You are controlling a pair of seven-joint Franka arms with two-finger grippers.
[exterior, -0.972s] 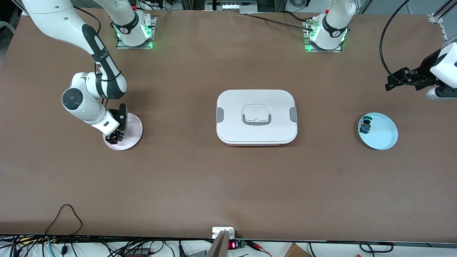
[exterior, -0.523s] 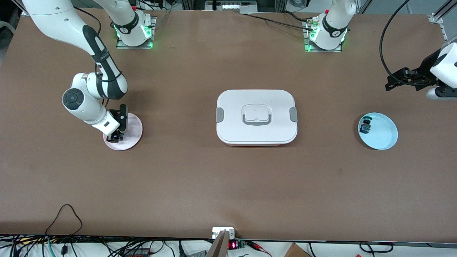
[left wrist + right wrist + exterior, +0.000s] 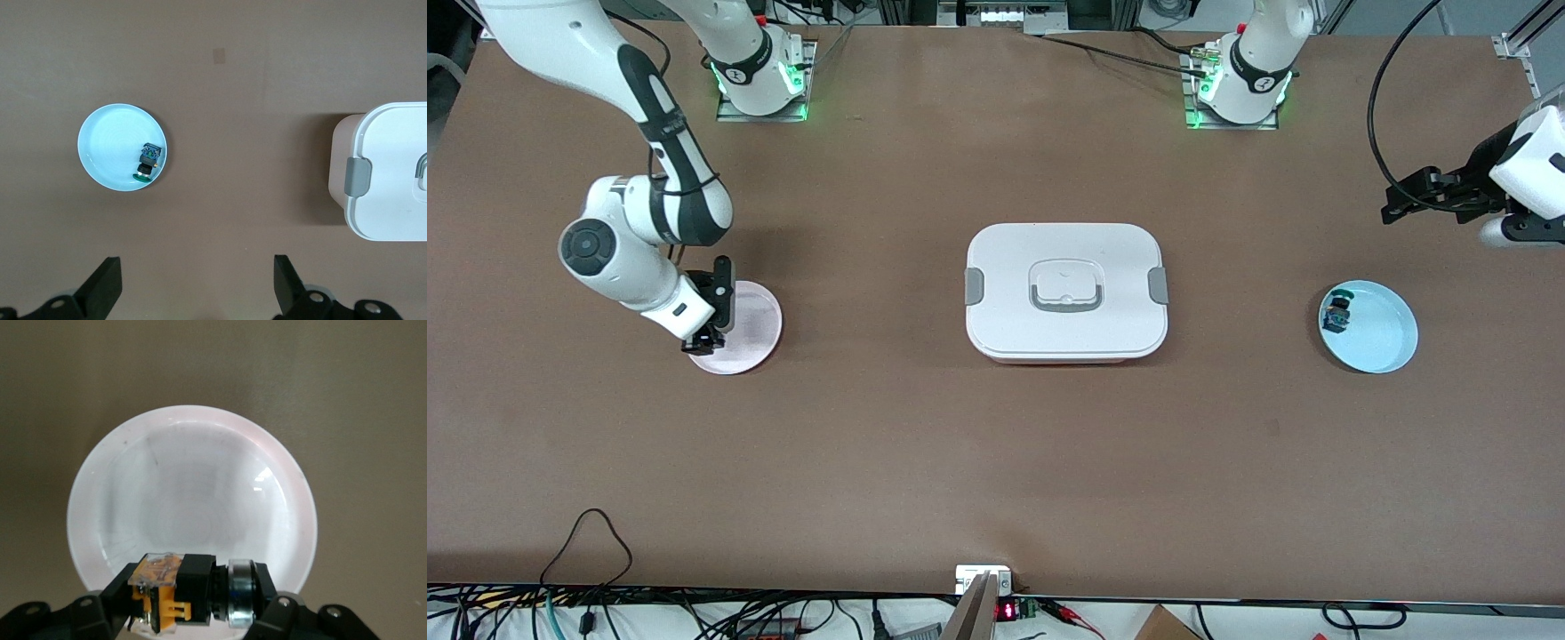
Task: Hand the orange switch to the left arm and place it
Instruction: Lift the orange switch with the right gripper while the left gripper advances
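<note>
My right gripper is over the edge of the pink plate, shut on the orange switch. The switch lies crosswise between the fingers, its black body and silver ring showing above the plate. In the front view the hand hides the switch. The white box sits mid-table, well apart from both arms. My left gripper waits open over bare table at the left arm's end, its fingers wide apart with nothing between them.
A light-blue plate near the left arm's end holds a small black part with a green cap, also seen in the left wrist view as the green-capped part. The box's corner and grey clip show there too.
The right gripper has closed on the orange switch and shifted slightly toward the right arm's end of the table. The left arm has barely moved.
</note>
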